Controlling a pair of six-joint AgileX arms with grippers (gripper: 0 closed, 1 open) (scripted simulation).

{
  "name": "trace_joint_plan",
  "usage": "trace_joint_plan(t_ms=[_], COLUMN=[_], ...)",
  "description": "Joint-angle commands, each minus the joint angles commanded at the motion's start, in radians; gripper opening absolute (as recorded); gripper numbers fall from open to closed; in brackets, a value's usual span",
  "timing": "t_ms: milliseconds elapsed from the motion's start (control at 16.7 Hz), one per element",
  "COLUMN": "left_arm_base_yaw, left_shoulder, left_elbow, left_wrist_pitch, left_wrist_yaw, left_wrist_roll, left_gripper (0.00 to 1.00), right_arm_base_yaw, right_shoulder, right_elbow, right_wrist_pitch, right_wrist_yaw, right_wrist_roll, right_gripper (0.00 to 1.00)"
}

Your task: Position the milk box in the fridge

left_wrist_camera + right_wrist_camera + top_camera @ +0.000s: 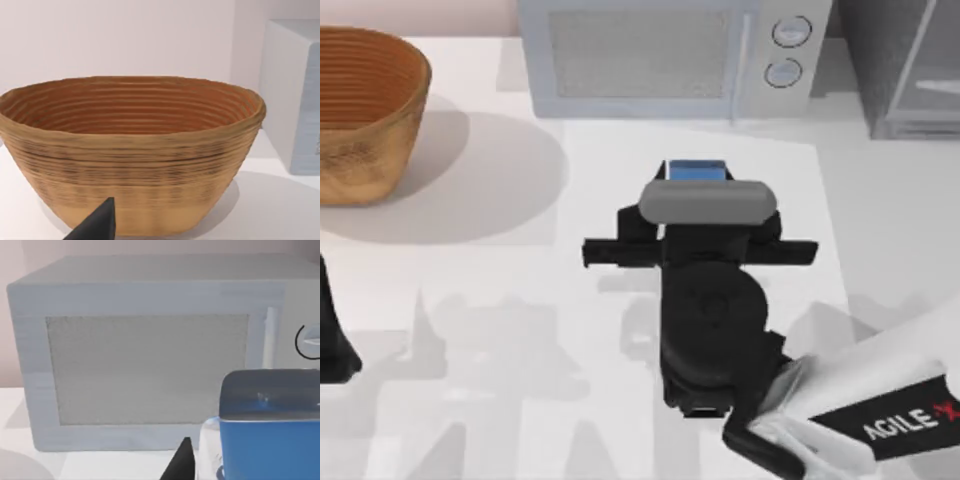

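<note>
Black and bulky, my right end effector (696, 215) sits right at the milk box (697, 172), in front of the microwave (670, 55); its fingers grip the carton. Right of the microwave stands the fridge (910, 65). My left end effector (332, 335) idles near the basket (365, 105).

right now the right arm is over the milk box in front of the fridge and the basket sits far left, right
Not quite. In the top view the milk box, under the right arm, stands in front of the microwave, not the fridge, which is at the far right. The basket does sit far left.
</note>
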Motion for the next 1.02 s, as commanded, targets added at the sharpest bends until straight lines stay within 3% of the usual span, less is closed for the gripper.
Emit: trace_joint_plan(t_ms=[600, 780, 1020], left_arm_base_yaw=[0.000, 0.000, 0.000], left_shoulder=[0.000, 0.000, 0.000], left_elbow=[0.000, 0.000, 0.000], left_wrist_pitch=[0.000, 0.000, 0.000], left_wrist_yaw=[0.000, 0.000, 0.000], left_wrist_roll=[0.000, 0.000, 0.000], left_gripper=[1.00, 1.00, 1.00], right_arm_base_yaw=[0.021, 0.137, 0.439], right_shoulder=[-0.075, -0.133, -0.264], right_elbow=[-0.008, -0.030, -0.086], right_wrist_pitch=[-0.069, -0.100, -0.177], right_wrist_yaw=[-0.007, -0.030, -0.095], right_wrist_roll=[0.003, 0.011, 0.026], right_gripper=[0.00, 0.00, 0.00])
